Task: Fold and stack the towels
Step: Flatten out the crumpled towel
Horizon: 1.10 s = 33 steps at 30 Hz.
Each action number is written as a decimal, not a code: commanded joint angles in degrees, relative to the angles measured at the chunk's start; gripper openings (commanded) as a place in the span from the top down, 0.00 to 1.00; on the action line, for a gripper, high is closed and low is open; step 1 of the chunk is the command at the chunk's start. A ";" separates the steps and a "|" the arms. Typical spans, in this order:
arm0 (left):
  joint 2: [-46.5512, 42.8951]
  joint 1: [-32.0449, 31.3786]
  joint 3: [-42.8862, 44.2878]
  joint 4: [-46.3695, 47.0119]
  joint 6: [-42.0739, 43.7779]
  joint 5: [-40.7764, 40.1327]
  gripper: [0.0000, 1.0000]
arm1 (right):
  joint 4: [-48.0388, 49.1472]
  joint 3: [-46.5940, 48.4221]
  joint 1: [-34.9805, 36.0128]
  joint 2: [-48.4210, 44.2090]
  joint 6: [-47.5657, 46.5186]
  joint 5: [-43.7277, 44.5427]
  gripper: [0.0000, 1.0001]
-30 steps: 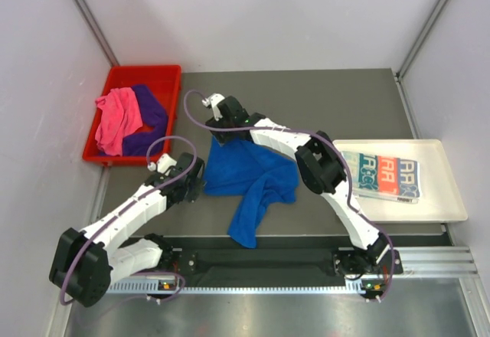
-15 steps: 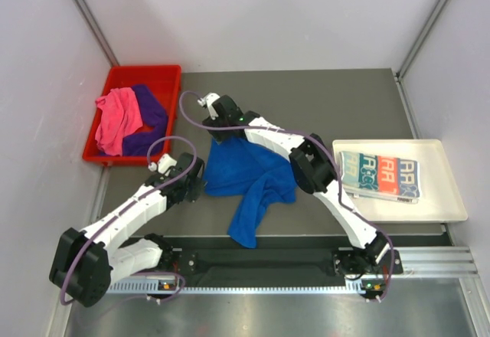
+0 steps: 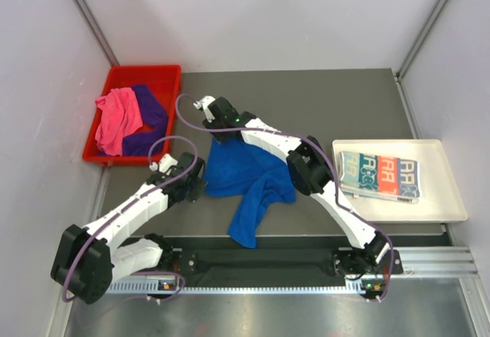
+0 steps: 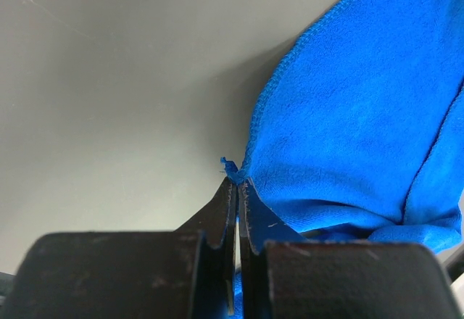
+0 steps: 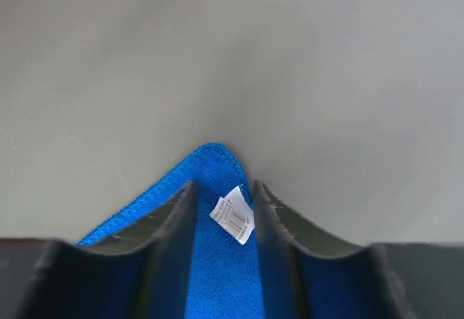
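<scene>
A royal blue towel (image 3: 249, 180) lies crumpled in the middle of the grey table. My left gripper (image 3: 201, 187) is shut on its left corner; in the left wrist view the fingertips (image 4: 237, 181) pinch the blue hem (image 4: 348, 130). My right gripper (image 3: 222, 132) is at the towel's far corner. In the right wrist view it (image 5: 223, 188) is open, and its jaws straddle that corner (image 5: 217, 261) and its white label (image 5: 233, 214). Pink (image 3: 115, 119) and purple (image 3: 149, 111) towels lie in the red bin. A folded cream lettered towel (image 3: 380, 175) lies on the white tray.
The red bin (image 3: 164, 76) stands at the far left of the table. The white tray (image 3: 452, 199) sits at the right edge. White walls close in on the left, back and right. The arms' base rail runs along the near edge.
My right gripper has shifted a little to the left and back over the towel's far corner. The left arm and the towel have barely moved.
</scene>
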 commanded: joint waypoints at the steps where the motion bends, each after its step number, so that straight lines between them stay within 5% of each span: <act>1: -0.95 0.30 2.04 1.40 0.53 -1.12 1.00 | -4.42 1.07 1.21 1.47 -0.32 -0.23 0.68; 9: -0.34 1.18 5.46 2.10 4.65 -2.62 1.00 | -0.48 -4.99 -1.78 -5.20 3.55 -3.22 1.00; 17: 2.38 3.11 15.21 7.63 21.41 -4.02 1.00 | 4.19 -13.87 -6.08 -20.76 7.24 2.48 1.00; 23: 4.41 3.20 30.94 7.63 35.67 -4.29 1.00 | 3.40 -16.86 -9.16 -35.00 9.26 7.84 1.00; 33: 5.20 3.20 58.34 -0.45 54.31 6.16 1.00 | 1.82 -22.66 -9.52 -58.97 10.32 11.72 1.00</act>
